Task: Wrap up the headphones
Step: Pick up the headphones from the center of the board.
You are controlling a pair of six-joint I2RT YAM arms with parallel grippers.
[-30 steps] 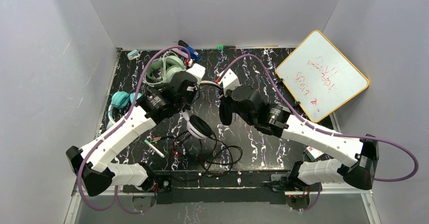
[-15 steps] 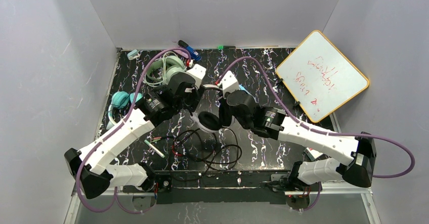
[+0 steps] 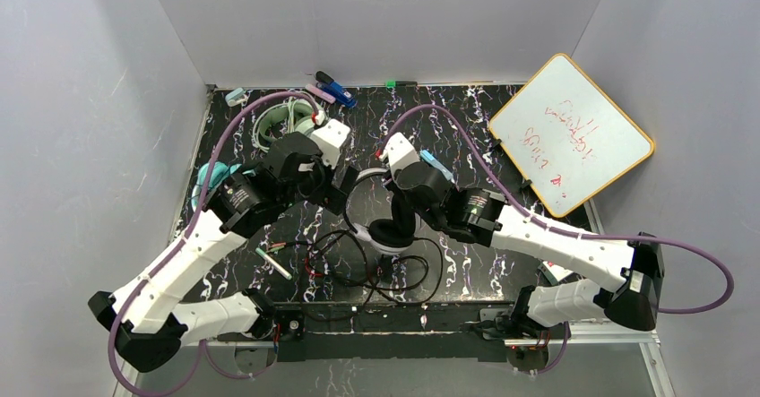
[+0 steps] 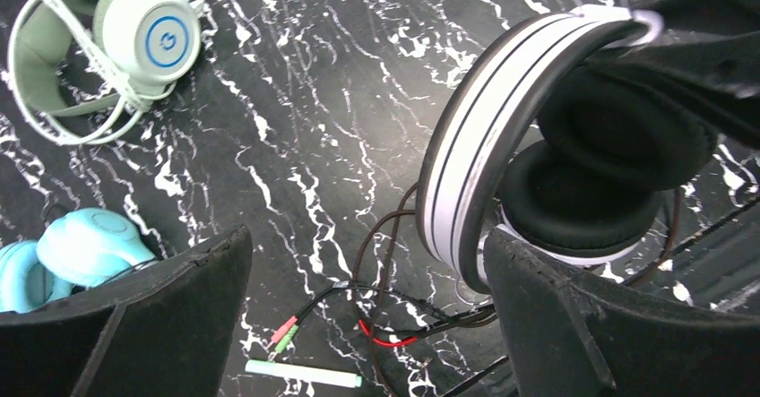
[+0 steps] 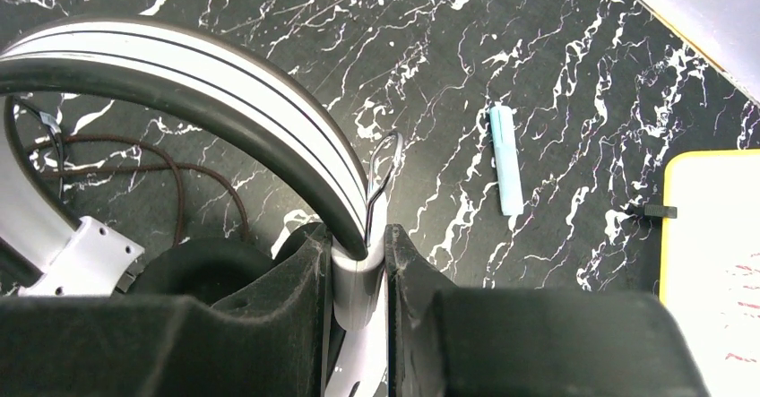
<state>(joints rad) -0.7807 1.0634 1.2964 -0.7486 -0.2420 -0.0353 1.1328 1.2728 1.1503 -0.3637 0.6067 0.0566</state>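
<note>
Above the table, the right arm is angling inward, jaws clamping the black-and-white headphones; the left arm is hovering, jaws wide apart.

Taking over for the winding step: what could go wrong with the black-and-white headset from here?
1. The right gripper pinches only the striped band of the black-and-white over-ear headphones, so the cups could swing or the band could slip.
2. The thin dark cable sprawls in loose loops on the marbled table, so the open left gripper might snag or tangle it.
</note>
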